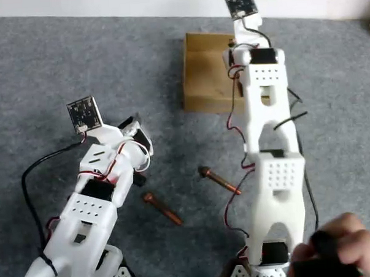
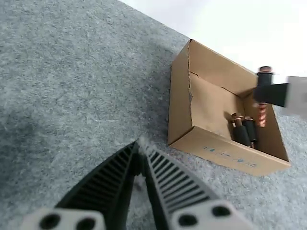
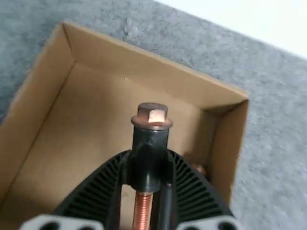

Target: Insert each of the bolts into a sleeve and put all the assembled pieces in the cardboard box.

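Grey felt [image 1: 58, 58], open around the box [image 3: 144, 62]: we log right gripper [image 3: 147, 160] clamping a sleeved bolt [image 3: 152, 115] above its interior; left gripper [image 2: 139, 145] clenched empty, well outside its wall.

Two bare bolts [image 1: 162, 209] [image 1: 219, 179] lie loose — sleeved bolts [image 2: 242, 132] inside cardboard box [image 2: 225, 154].

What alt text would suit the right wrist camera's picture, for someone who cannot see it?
The right gripper clamps a black sleeve with a copper bolt through it, held above the open cardboard box. The box stands on a grey mat.
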